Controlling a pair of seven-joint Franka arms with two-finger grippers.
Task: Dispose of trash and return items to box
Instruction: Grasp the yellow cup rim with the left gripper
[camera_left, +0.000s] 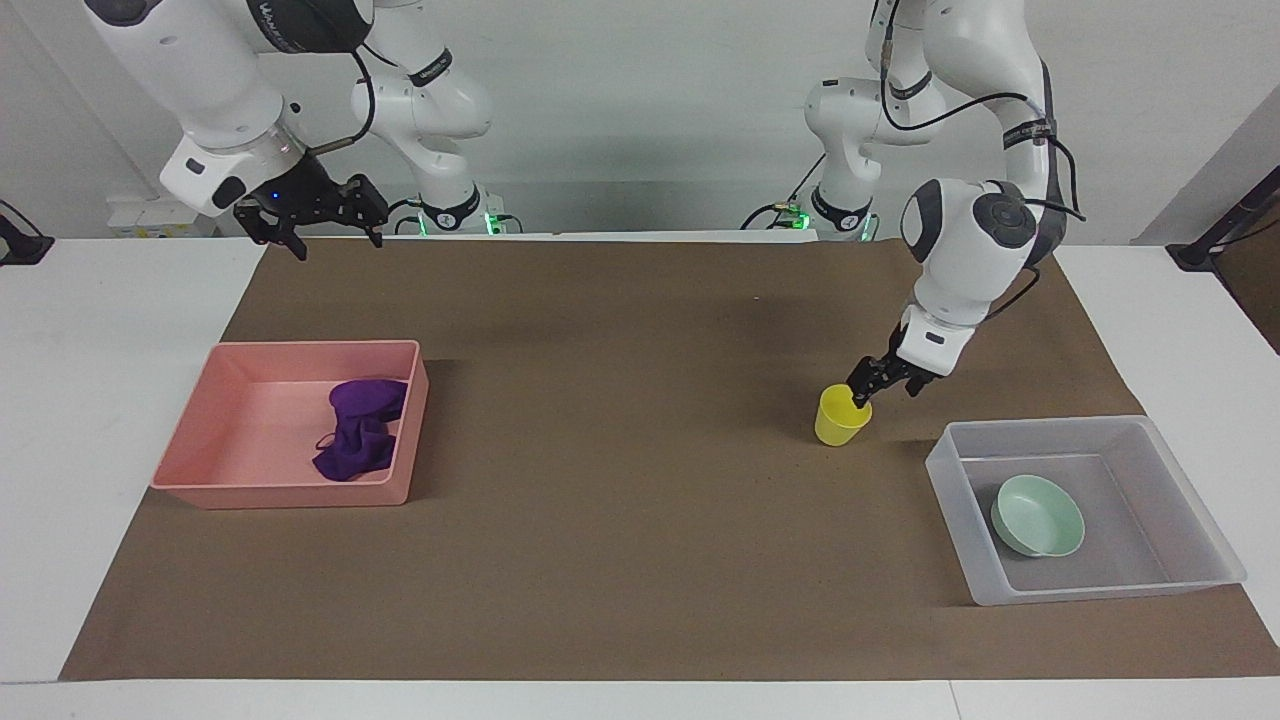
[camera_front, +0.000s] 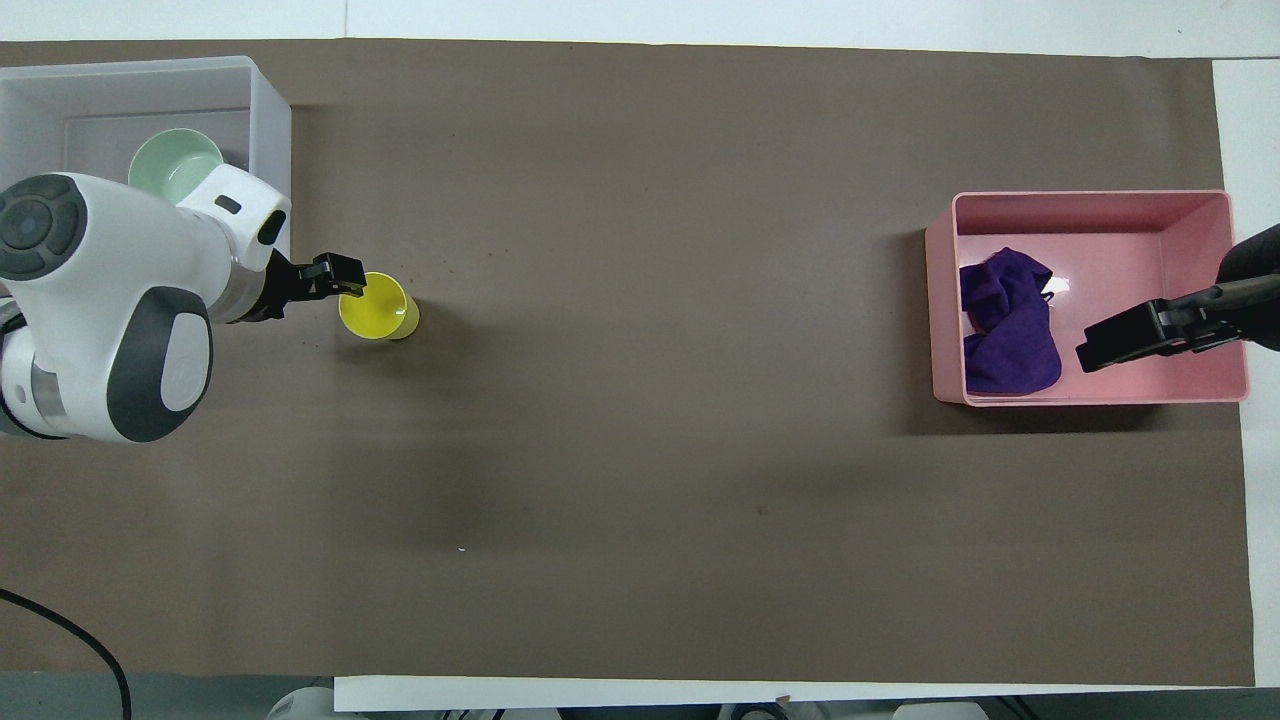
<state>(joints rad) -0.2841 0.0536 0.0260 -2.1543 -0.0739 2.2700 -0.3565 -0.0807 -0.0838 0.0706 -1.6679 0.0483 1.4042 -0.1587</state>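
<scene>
Two jobs done, purple rag (camera_left: 360, 428) in pink bin (camera_left: 290, 495) & bowl (camera_left: 1037, 515) in box (camera_left: 1100, 585); left claw (camera_left: 862, 388), wide open, at cup (camera_left: 840, 416) beside box.

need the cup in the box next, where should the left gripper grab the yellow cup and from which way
Grip the yellow cup by its rim, one finger inside and one outside, coming down from above. It stands upright with its mouth open upward, and the left gripper is already at the rim edge nearest the clear box.
</scene>
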